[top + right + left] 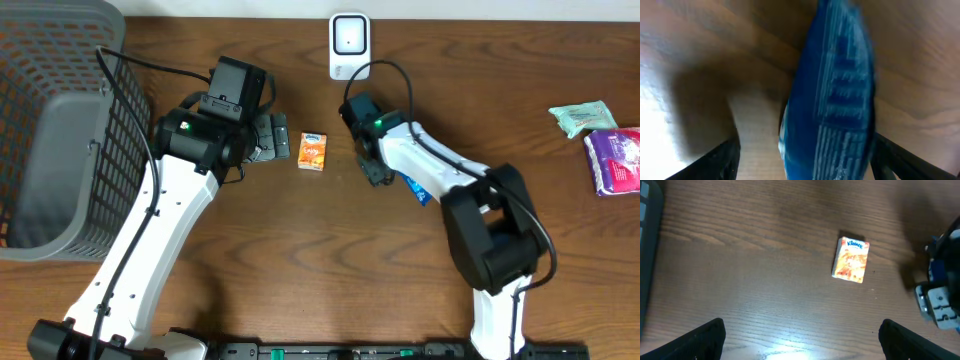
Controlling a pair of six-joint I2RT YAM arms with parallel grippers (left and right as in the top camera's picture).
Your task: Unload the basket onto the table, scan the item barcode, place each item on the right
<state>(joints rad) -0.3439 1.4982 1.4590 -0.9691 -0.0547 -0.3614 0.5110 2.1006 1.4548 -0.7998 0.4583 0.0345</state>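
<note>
Two arms are seen over a brown wooden counter (300, 270), with a blue foil packet framed by the right fingers.
At far left a grey plastic mesh basket (60, 120) is set. The left end effector (278, 137) is held wide apart with nothing in it, just beside a small orange tissue pack (313, 151) lying flat. A white box-shaped scanner (348, 45) is placed at the far edge. The right end effector (377, 172) is lowered with its fingers apart on either side of the blue foil packet (835, 100), a gap being visible on one side. The packet lies on the counter right of the orange pack, partly hidden under the right arm.
</note>
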